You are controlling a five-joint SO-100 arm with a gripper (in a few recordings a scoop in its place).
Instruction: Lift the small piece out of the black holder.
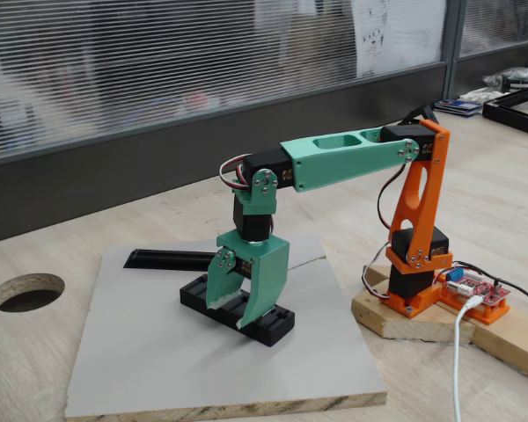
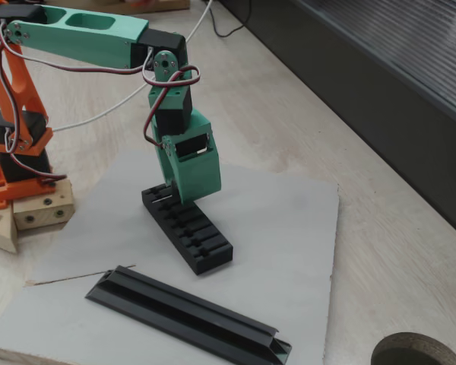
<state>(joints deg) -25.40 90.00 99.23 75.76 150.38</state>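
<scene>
- A wooden worktop (image 1: 88, 237) carries a pale grey board (image 1: 158, 352), likely there to give the dark parts a plain background.
- An orange and green robot arm (image 1: 352, 158) stands on a wooden block at the board's edge and reaches forward and down over the board.
- A long black rail (image 2: 190, 312) lies flat on the board, apart from the holder, seemingly not involved.
- The black holder (image 2: 205, 243), a slotted block, lies flat on the board with its slots facing up, so a piece can be lifted straight out.
- The green claw (image 1: 233, 308) points down over the holder; in one fixed view its fingers stand apart, straddling the block near its middle.
- In the other fixed view, the claw's (image 2: 184, 194) solid back hides that gap, but the row of slots is clearer.
- The small piece is too tiny to make out; I judge it sits in a slot beneath the claw.
</scene>
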